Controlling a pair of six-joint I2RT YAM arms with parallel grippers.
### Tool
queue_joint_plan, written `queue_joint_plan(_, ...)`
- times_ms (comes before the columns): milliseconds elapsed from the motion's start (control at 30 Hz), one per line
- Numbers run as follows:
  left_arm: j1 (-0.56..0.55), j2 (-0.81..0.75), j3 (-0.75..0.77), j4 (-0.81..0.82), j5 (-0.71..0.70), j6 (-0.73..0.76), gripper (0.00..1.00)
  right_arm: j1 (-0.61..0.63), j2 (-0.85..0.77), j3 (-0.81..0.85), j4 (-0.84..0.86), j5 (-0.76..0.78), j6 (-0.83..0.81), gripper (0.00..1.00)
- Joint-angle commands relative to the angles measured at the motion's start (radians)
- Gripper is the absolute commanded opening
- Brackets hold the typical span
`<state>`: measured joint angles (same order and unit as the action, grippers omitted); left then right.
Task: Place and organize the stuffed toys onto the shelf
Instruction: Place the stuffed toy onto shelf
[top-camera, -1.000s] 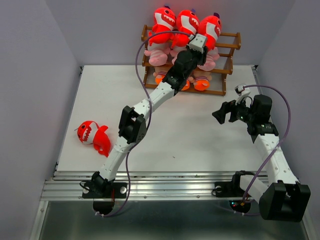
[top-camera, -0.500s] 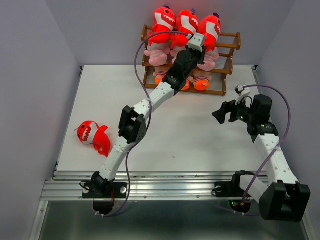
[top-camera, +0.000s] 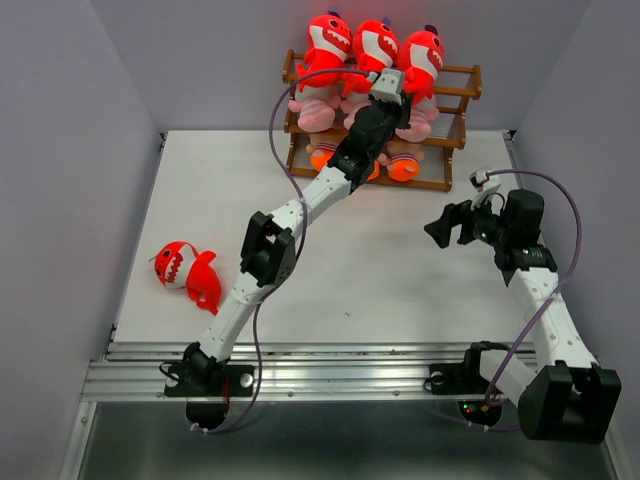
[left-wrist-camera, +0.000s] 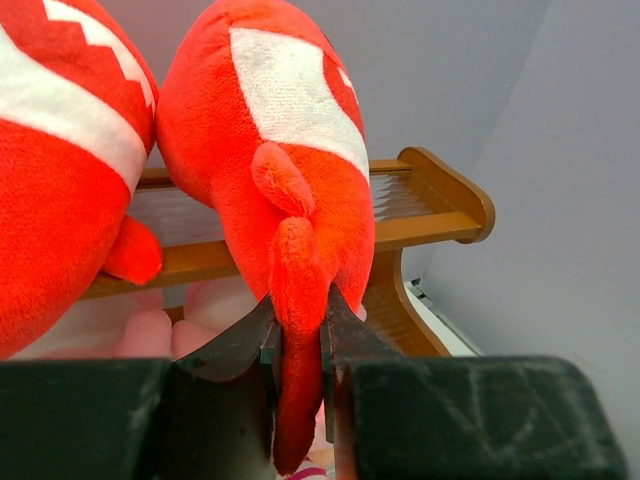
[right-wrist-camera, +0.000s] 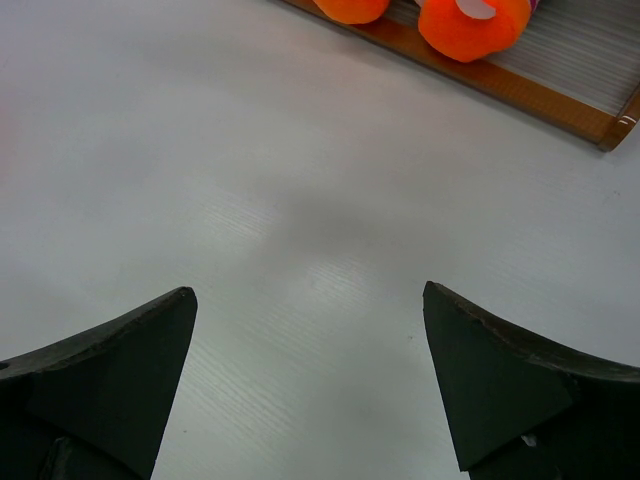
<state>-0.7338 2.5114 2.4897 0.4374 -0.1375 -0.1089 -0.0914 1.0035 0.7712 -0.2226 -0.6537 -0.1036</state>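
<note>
Currently, 3 red sharks (top-camera: 375, 45) atop shelf (left-wrist-camera: 420, 232), pink toys (top-camera: 312, 108) seemingly beneath

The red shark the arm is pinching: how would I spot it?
Find the brown shelf at the back of the table. Three red sharks top it; pick the rightmost shark, the only one with a fin clamped in the jaws of the left arm.

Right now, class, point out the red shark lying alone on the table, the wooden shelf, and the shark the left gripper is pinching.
Lone shark (top-camera: 173, 264), top view: its toothy head.
Shelf (left-wrist-camera: 425, 230), left wrist view: top tier's front rail.
Pinched shark (left-wrist-camera: 300, 190), left wrist view: its red side.
</note>
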Motion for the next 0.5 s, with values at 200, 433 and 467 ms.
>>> queue_joint_plan(200,-0.006,0.001,0.077,0.098,-0.036,-0.040,0.26,-0.005,-0.011,0.005,0.051,0.011,-0.001,1.00)
queue_joint_plan(433,-0.006,-0.022,0.066,0.100,-0.039,-0.037,0.58,-0.005,-0.009,0.005,0.052,0.009,-0.002,1.00)
queue_joint_plan(467,-0.006,-0.026,0.064,0.101,-0.040,-0.035,0.61,-0.005,-0.008,0.005,0.051,0.009,-0.002,1.00)
